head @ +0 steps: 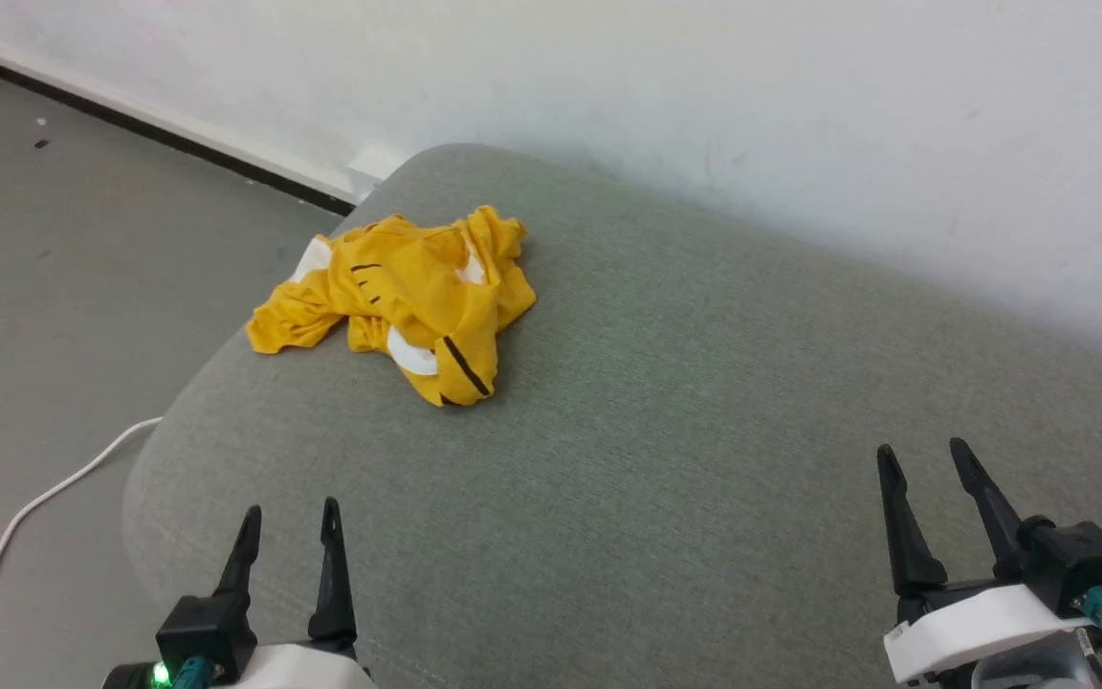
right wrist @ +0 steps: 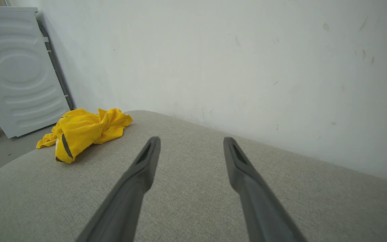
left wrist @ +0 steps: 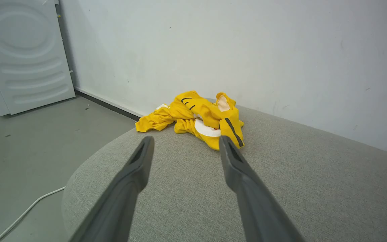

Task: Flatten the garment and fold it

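- Garment (head: 407,287) (left wrist: 210,117) (right wrist: 86,129) lay crumpled in a heap in the upper left of the head view, on the far left part of a grey upholstered seat (head: 656,431), close to its rounded edge.
- It was bright yellow, with white patches and black stroke marks showing among the folds; one sleeve-like end trailed toward the left of the frame.
- Left gripper (head: 291,507) (left wrist: 185,139) stood at the lower left of the head view, fingers spread apart and empty, above the seat's near edge.
- In the left wrist view the garment sat just above the two fingertips, at the centre of the frame, not touched by them.
- Right gripper (head: 921,446) (right wrist: 191,138) stood at the lower right of the head view, likewise spread and holding nothing, well apart from the garment.
- In the right wrist view the heap sat at the left of the frame.
- A white wall (head: 704,77) filled the top of the head view, and grey floor (head: 54,287) the left.
- A white cable (head: 44,493) ran across the floor at lower left.
- A white appliance (left wrist: 22,57) stood at the upper left of the left wrist view.
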### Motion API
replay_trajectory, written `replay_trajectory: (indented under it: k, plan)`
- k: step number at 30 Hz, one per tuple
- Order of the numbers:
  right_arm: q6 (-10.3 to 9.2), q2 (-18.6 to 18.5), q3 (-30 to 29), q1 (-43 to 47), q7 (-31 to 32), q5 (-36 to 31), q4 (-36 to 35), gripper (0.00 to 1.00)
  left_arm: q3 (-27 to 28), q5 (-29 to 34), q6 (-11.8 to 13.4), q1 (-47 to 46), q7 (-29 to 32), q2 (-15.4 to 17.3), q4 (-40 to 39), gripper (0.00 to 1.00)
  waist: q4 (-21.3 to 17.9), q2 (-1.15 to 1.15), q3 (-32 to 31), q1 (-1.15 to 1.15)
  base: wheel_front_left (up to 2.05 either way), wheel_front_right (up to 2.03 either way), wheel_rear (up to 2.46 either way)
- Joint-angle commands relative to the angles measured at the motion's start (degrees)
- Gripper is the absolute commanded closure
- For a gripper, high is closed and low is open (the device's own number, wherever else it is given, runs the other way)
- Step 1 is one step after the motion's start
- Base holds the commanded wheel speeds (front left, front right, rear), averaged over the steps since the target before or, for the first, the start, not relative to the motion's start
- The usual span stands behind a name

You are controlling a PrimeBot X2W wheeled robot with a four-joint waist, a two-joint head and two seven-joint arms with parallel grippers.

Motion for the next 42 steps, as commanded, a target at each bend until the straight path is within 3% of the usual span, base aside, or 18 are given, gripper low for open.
replay_trajectory:
  k: [1, 20, 36, 42]
  plan:
    - [-0.10, 0.15, -0.07, 0.36, -0.52, 0.63, 0.29, 0.00, -0.04, -0.61, 0.59, 1.00, -0.54, -0.25, 0.22, 0.00, 1.20, 0.00, -0.24, 0.00, 0.00, 0.00, 0.00]
    - [-0.12, 0.19, -0.19, 0.43, -2.79, 2.09, 2.09, 0.00, -0.25, -2.10, 1.18, 2.26, -2.82, -0.30, 0.95, 0.00, 6.83, 0.00, -0.58, 0.00, 0.00, 0.00, 0.00]
    - [-0.12, 0.19, -0.82, 0.41, -2.80, 2.02, 2.07, 0.00, 0.05, -3.67, 1.30, 1.45, -2.82, -0.30, 0.66, 0.00, 6.30, 0.00, -0.30, 0.00, 0.00, 0.00, 0.00]
    - [-0.12, 0.19, -1.80, 0.33, -2.80, 1.19, 1.33, 0.00, -0.21, -4.23, -1.53, -4.30, -1.58, 1.86, -0.45, 0.00, 6.21, 0.00, 1.01, 0.00, 0.00, 0.00, 0.00]
